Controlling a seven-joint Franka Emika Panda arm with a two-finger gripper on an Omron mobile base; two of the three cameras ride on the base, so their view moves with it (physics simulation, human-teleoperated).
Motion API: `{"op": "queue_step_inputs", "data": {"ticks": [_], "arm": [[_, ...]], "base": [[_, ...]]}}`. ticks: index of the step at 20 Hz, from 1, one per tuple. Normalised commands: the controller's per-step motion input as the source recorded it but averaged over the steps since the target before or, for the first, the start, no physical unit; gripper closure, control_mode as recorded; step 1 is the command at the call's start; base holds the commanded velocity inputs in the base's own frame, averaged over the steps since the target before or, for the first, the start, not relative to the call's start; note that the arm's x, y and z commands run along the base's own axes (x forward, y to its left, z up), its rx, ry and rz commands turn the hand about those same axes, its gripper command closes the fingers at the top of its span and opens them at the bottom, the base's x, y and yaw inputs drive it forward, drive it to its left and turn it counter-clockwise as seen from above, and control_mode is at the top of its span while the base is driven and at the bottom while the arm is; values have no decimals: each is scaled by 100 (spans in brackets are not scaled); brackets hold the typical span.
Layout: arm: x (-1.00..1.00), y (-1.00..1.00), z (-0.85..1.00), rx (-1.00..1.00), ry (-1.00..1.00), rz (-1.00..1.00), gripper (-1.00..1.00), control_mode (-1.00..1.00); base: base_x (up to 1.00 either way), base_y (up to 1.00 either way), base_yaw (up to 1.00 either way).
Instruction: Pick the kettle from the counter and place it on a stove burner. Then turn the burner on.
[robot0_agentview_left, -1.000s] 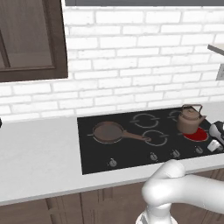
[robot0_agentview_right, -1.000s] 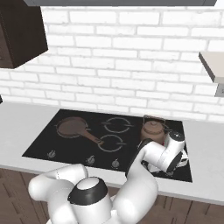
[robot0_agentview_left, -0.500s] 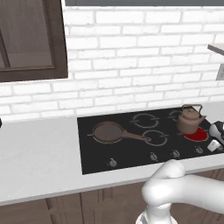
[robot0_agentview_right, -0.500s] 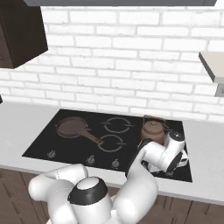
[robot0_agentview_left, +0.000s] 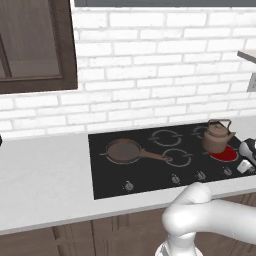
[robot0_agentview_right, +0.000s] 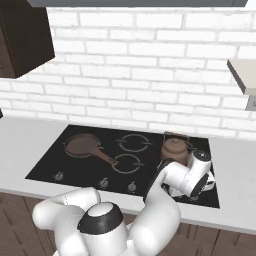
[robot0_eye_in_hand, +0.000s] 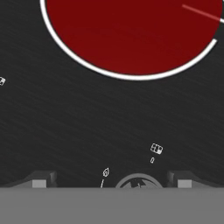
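My fingers (robot0_eye_in_hand: 112, 181) are spread wide with nothing between them, hanging low over the black cooktop (robot0_eye_in_hand: 78, 113) at its front right corner. A small round knob (robot0_eye_in_hand: 139, 181) sits right between my fingertips. Just past them glows the red burner (robot0_eye_in_hand: 131, 30), ringed in white. The copper kettle (robot0_agentview_left: 218, 137) stands behind that burner, just beyond my fingers and apart from them. A frying pan (robot0_agentview_left: 124, 150) lies well off to the left, and the pale bench (robot0_agentview_left: 45, 180) stretches beyond it.
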Motion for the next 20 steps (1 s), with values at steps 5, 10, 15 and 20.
{"op": "queue_step_inputs", "data": {"ticks": [5,10,15,20], "arm": [[0,0,0,0,0,0,-100,-100],[0,0,0,0,0,0,-100,-100],[0,0,0,0,0,0,-100,-100],[0,0,0,0,0,0,-100,-100]], "base": [[0,0,0],[0,0,0],[0,0,0],[0,0,0]]}}
